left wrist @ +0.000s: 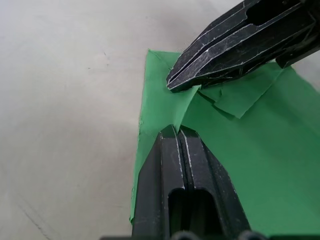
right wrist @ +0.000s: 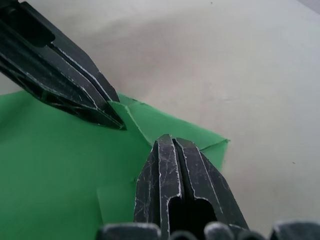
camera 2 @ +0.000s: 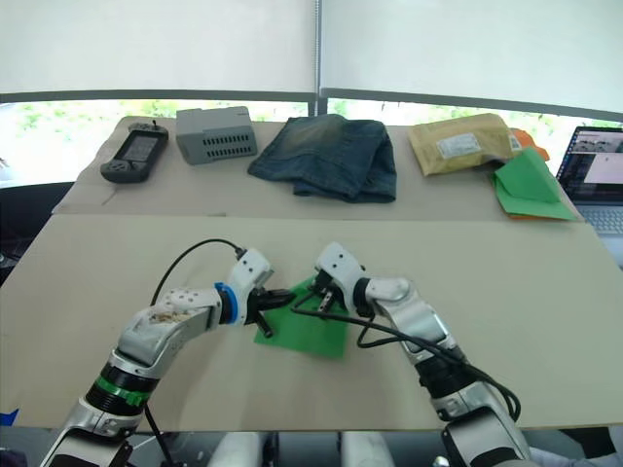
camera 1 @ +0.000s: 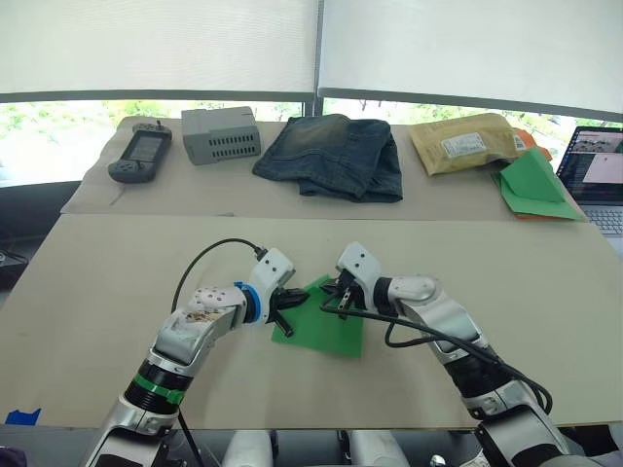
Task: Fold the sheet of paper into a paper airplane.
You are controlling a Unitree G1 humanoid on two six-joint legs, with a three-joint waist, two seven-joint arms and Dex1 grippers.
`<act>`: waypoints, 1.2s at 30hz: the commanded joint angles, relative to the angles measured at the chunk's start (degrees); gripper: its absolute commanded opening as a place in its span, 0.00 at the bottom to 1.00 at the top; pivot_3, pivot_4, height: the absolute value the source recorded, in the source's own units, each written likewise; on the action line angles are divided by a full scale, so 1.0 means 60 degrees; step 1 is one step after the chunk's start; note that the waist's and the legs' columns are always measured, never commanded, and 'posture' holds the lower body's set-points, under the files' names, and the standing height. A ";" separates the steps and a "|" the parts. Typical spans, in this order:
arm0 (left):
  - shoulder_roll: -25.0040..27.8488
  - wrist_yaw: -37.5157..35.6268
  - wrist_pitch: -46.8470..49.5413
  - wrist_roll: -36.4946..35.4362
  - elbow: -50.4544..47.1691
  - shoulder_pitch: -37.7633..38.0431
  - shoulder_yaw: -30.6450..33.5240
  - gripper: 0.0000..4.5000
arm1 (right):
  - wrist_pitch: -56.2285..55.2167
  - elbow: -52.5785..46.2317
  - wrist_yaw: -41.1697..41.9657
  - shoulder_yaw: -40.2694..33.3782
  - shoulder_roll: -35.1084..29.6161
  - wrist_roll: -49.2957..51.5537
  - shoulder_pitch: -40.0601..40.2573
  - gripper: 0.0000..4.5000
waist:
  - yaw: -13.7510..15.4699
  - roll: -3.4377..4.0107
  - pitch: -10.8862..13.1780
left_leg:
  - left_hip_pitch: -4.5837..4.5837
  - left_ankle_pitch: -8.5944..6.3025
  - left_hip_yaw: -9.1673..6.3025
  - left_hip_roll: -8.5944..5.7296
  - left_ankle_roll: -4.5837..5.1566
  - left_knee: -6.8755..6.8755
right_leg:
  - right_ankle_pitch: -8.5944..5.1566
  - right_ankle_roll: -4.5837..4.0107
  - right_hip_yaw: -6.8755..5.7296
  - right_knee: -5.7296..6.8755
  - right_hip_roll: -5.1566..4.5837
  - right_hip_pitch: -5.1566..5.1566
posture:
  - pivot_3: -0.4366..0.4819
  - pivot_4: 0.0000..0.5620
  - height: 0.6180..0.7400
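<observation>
The bright green sheet of paper (camera 1: 326, 331) lies on the near table between my two arms. Its far corner is turned over into a small flap (left wrist: 240, 97). A raised ridge of that corner runs between both grippers' tips. My left gripper (camera 1: 289, 304) comes in from the left, shut, its tip (left wrist: 177, 132) pinching the ridge. My right gripper (camera 1: 336, 292) comes in from the right, shut too, its tip (right wrist: 172, 142) on the same fold. The two tips are a finger's width apart. A paper airplane is out of view.
On the far table lie a handheld console (camera 1: 141, 154), a grey box (camera 1: 222, 134), folded jeans (camera 1: 333, 156), a padded envelope (camera 1: 465, 142), a bigger green triangular paper with orange edge (camera 1: 535, 185) and a laptop (camera 1: 596, 175). Bare tabletop (camera 1: 117, 272) surrounds the sheet.
</observation>
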 commanded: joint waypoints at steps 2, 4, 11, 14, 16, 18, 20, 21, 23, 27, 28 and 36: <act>0.0189 -0.0035 0.0464 -0.0246 -0.0240 -0.0143 0.0468 0.00 | 0.0108 0.0049 0.0108 0.0046 -0.0071 -0.0095 -0.0114 0.00 | -0.0036 0.0000 0.0000 | 0.0001 0.0000 -0.0001 0.0002 0.0000 0.0000 | 0.0000 0.0000 -0.0001 0.0001 0.0001 -0.0001 | 0.48 0.27 1.00; 0.0230 -0.0086 0.0791 -0.0539 -0.0394 -0.0274 0.0807 0.00 | 0.0068 0.0120 0.0129 0.0075 -0.0039 -0.0122 -0.0123 0.00 | -0.0062 -0.0001 0.0004 | 0.0002 0.0000 -0.0001 0.0004 0.0000 0.0000 | 0.0000 0.0000 0.0000 0.0004 0.0005 -0.0005 | 0.48 0.27 1.00; 0.0488 -0.0201 0.1337 -0.1162 -0.0500 -0.0787 0.1521 0.00 | -0.0112 0.0277 0.0157 0.0209 0.0073 -0.0212 -0.0164 0.00 | -0.0066 0.0001 0.0008 | 0.0002 0.0000 -0.0001 0.0006 0.0000 -0.0007 | -0.0002 -0.0003 0.0002 0.0004 0.0009 -0.0010 | 0.48 0.27 1.00; 0.0528 -0.0189 0.1137 -0.0941 -0.0380 -0.0646 0.1162 0.00 | -0.0146 0.0302 0.0105 0.0167 0.0092 -0.0226 -0.0217 0.00 | -0.0050 0.0000 0.0009 | -0.0004 0.0000 -0.0001 0.0003 0.0000 -0.0008 | -0.0001 -0.0004 0.0001 -0.0002 0.0005 -0.0010 | 0.48 0.27 1.00; 0.0413 -0.0164 0.1073 -0.0926 -0.0324 -0.0526 0.1039 0.00 | -0.0130 0.0298 0.0095 0.0133 0.0080 -0.0219 -0.0241 0.00 | -0.0048 0.0000 0.0009 | -0.0003 0.0000 -0.0001 0.0001 -0.0001 -0.0012 | 0.0007 -0.0019 0.0002 -0.0002 0.0001 -0.0010 | 0.48 0.27 1.00; 0.0336 -0.0132 0.1051 -0.0939 -0.0313 -0.0478 0.0999 0.00 | -0.0122 0.0291 0.0095 0.0129 0.0072 -0.0213 -0.0237 0.00 | -0.0034 0.0000 0.0009 | -0.0003 0.0000 -0.0002 0.0001 -0.0001 -0.0015 | 0.0026 -0.0051 0.0001 -0.0002 0.0001 -0.0010 | 0.48 0.27 1.00; 0.0300 -0.0120 0.1034 -0.0935 -0.0293 -0.0476 0.1000 0.00 | -0.0115 0.0281 0.0076 0.0134 0.0067 -0.0224 -0.0212 0.00 | -0.0029 0.0000 0.0009 | -0.0002 0.0000 -0.0002 0.0001 -0.0001 -0.0015 | 0.0027 -0.0053 0.0000 -0.0001 0.0001 -0.0009 | 0.48 0.27 1.00; 0.0309 -0.0136 0.1020 -0.0921 -0.0290 -0.0475 0.0991 0.00 | -0.0101 0.0257 0.0071 0.0132 0.0067 -0.0228 -0.0188 0.00 | -0.0027 0.0000 0.0009 | -0.0001 0.0000 -0.0001 0.0000 -0.0001 -0.0015 | 0.0027 -0.0051 0.0000 -0.0001 0.0002 -0.0009 | 0.48 0.27 1.00; 0.0360 -0.0182 0.0965 -0.0839 -0.0277 -0.0449 0.0926 0.00 | -0.0079 0.0225 0.0067 0.0120 0.0066 -0.0232 -0.0154 0.00 | -0.0024 0.0000 0.0009 | 0.0000 0.0001 -0.0001 0.0000 -0.0001 -0.0015 | 0.0026 -0.0049 -0.0001 -0.0001 0.0002 -0.0008 | 0.48 0.27 1.00; 0.0393 -0.0289 0.0906 -0.0816 -0.0253 -0.0386 0.0828 0.00 | -0.0049 0.0163 0.0039 0.0053 0.0039 -0.0220 -0.0142 0.00 | -0.0020 0.0000 0.0009 | 0.0000 0.0001 -0.0001 -0.0001 -0.0001 -0.0015 | 0.0025 -0.0049 -0.0001 -0.0001 0.0001 -0.0008 | 0.48 0.27 1.00; 0.0376 -0.0321 0.0870 -0.0798 -0.0253 -0.0345 0.0739 0.00 | -0.0021 0.0103 0.0035 0.0007 0.0014 -0.0204 -0.0163 0.00 | -0.0017 0.0000 0.0009 | 0.0000 0.0001 -0.0001 -0.0002 -0.0001 -0.0015 | 0.0025 -0.0050 -0.0001 -0.0001 0.0001 -0.0008 | 0.48 0.27 1.00; 0.0324 -0.0413 0.0485 -0.0534 -0.0164 -0.0017 0.0159 0.00 | 0.0628 -0.0858 0.0109 -0.0573 -0.0310 0.0211 -0.0277 0.00 | 0.0001 0.0002 0.0012 | -0.0018 0.0001 -0.0002 -0.0004 -0.0001 -0.0015 | 0.0027 -0.0053 0.0000 -0.0003 -0.0002 -0.0021 | 0.48 0.27 1.00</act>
